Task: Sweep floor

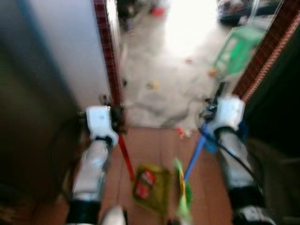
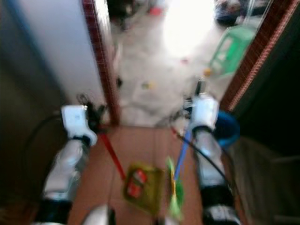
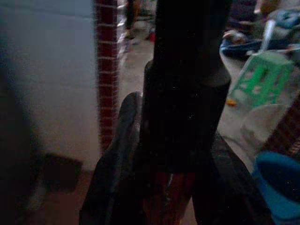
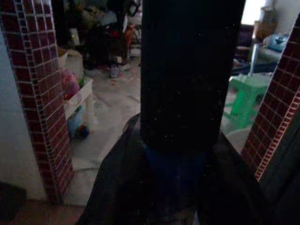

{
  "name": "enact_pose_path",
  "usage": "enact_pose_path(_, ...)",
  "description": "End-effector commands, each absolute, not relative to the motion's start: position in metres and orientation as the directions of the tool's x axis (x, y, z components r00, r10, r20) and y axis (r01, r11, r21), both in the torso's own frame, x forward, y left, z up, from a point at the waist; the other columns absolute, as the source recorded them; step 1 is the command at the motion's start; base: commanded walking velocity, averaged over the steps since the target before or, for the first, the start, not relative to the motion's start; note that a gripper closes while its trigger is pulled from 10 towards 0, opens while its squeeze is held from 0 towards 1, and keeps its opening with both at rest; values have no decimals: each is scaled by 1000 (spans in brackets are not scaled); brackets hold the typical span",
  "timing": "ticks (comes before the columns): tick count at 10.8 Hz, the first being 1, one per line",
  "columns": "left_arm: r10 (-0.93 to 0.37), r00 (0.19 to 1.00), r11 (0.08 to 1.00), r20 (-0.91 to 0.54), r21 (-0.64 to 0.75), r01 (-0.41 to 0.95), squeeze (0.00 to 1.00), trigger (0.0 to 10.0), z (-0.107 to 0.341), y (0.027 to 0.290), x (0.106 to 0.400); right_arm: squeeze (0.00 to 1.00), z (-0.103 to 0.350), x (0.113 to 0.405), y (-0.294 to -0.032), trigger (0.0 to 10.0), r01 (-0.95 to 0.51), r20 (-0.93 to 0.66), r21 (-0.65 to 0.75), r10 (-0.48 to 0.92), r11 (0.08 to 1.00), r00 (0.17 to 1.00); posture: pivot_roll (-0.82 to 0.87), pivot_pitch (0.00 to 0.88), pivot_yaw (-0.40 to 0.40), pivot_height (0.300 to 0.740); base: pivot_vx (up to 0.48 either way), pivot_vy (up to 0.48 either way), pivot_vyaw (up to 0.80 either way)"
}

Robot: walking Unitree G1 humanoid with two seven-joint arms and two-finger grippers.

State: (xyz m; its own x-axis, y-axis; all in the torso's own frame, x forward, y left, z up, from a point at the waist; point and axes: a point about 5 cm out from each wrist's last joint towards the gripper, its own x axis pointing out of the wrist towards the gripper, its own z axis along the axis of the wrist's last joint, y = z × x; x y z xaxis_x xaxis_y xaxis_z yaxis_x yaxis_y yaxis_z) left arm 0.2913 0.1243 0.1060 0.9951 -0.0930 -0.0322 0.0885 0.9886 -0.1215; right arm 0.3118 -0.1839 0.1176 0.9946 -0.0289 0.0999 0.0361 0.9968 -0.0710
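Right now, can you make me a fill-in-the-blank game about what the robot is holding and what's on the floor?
1. The left gripper holds a handle coloured ____.
2. The right gripper holds a handle coloured ____.
3. The dustpan on the brown floor has a red wrapper lying ____ it.
4. Past the doorway stands a small plastic stool coloured ____.

Missing words: red; blue; in; green
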Motion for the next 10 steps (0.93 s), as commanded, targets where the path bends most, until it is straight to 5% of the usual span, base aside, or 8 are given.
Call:
enact_pose_path(1,-63,998,986,17,-155,65,0,10000,120,127,299,0,133,317,-181,10000,26,149,-90,-12,996,989,-17,32,-29,740,0,0,0)
enact_pose_path(5,45,999,978,-2,-205,-45,0,10000,118,139,305,0,134,317,-186,10000,47,146,-118,-30,992,989,-25,36,-38,740,0,0,0)
enact_pose_path(10,10,982,969,188,-245,37,0,10000,178,142,324,0,142,326,-166,10000,2,149,-162,23,987,989,-18,30,-31,740,0,0,-785)
